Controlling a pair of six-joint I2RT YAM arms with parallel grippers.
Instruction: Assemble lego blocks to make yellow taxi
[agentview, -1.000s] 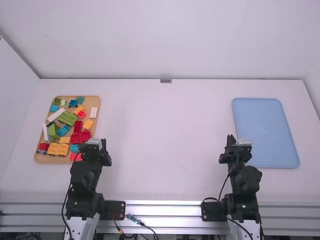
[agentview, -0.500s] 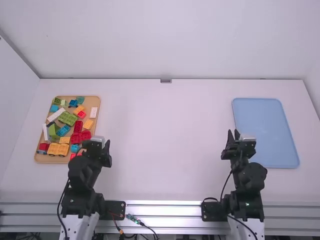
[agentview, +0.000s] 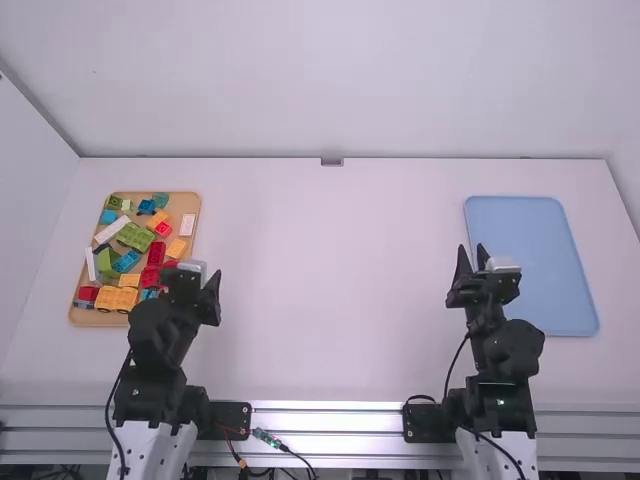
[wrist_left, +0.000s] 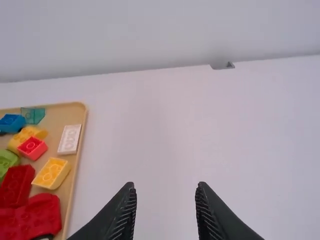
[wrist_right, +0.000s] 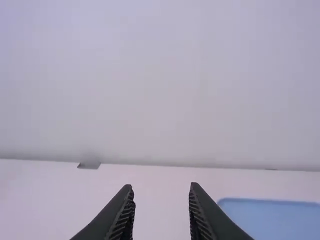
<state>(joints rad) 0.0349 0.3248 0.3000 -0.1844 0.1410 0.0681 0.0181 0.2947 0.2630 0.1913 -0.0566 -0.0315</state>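
Observation:
Over the front right corner of the wooden tray, the left gripper (agentview: 196, 279) hangs in the high view. The right gripper (agentview: 471, 262) is just left of the blue tray (agentview: 535, 265). In the left wrist view the left gripper (wrist_left: 165, 187) is open with nothing between its fingers; the right gripper (wrist_right: 161, 190) is likewise open and unloaded in the right wrist view. Loose blocks lie in the wooden tray, among them an orange-yellow wheeled base (agentview: 116, 299), a yellow block (wrist_left: 51, 173), a white block (wrist_left: 69, 139) and a dark red block (wrist_left: 17, 185). The left gripper partly covers some red blocks.
The wooden tray (agentview: 76, 318) stands at the table's left side, the blue tray at its right. A wide stretch of white table (agentview: 330, 280) lies between them. A wall rises behind the table's far edge, with a small grey piece (agentview: 332, 162) at its middle.
Both grippers have moved up, the right one more than the left. The right gripper's fingers have spread apart. The blocks have stayed where they were.

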